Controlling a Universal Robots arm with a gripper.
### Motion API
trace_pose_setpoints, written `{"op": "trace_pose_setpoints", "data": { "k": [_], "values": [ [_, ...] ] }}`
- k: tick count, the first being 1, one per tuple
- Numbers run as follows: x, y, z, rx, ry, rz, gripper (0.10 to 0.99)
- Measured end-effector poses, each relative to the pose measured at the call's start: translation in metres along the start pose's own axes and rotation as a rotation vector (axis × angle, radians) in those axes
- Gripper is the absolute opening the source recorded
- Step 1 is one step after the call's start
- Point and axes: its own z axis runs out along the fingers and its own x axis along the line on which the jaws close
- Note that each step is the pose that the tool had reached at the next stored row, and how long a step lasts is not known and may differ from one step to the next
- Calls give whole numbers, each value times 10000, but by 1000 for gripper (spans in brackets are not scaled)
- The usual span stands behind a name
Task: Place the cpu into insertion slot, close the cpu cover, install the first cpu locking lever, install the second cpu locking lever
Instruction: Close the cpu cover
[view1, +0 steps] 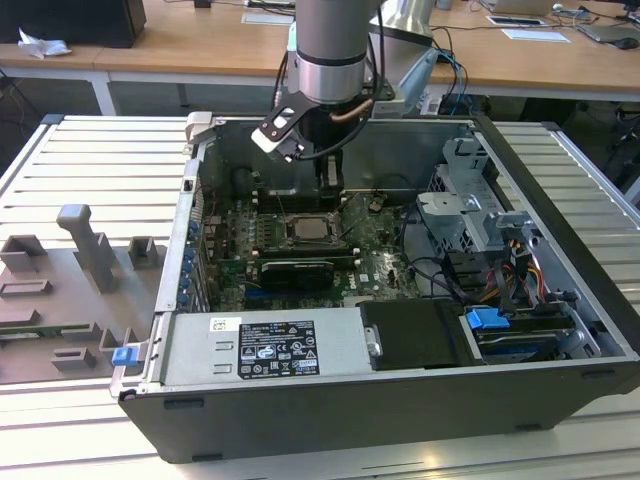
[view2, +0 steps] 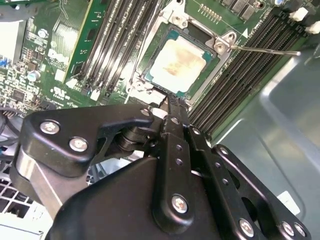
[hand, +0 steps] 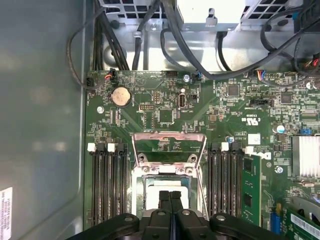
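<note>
The cpu (view2: 181, 62), a pale silver-beige square, lies flat in the insertion slot (view2: 150, 75) on the green board. In the exterior view the insertion slot (view1: 305, 228) sits mid-board, below the arm. The cpu cover (hand: 169, 136), a thin silver frame, stands lifted open on its hinge, and the board shows through its window. A thin metal locking lever (view2: 265, 50) sticks out over the memory slots. My gripper (hand: 170, 197) is shut with its black fingers (view2: 172, 117) pressed together and nothing between them. It hovers just over the cpu's (hand: 152, 190) near edge.
Long black memory slots (hand: 107, 185) flank the socket on both sides. Cables (hand: 175, 40) and a drive cage (view1: 470, 215) crowd the case's right side, and a power supply (view1: 265, 345) lies along the front. The grey case wall (hand: 40, 125) is close by. Grey fixtures (view1: 85, 245) stand on the table.
</note>
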Motion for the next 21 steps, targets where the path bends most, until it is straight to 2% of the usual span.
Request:
{"op": "trace_pose_setpoints", "data": {
  "k": [7,14,18,21],
  "values": [
    [1,49,-29,8,-4,1,106],
    [3,58,-158,10,-6,-1,106],
    [3,82,-175,11,-10,-2,106],
    [5,88,-245,12,-13,0,106]
  ]
}}
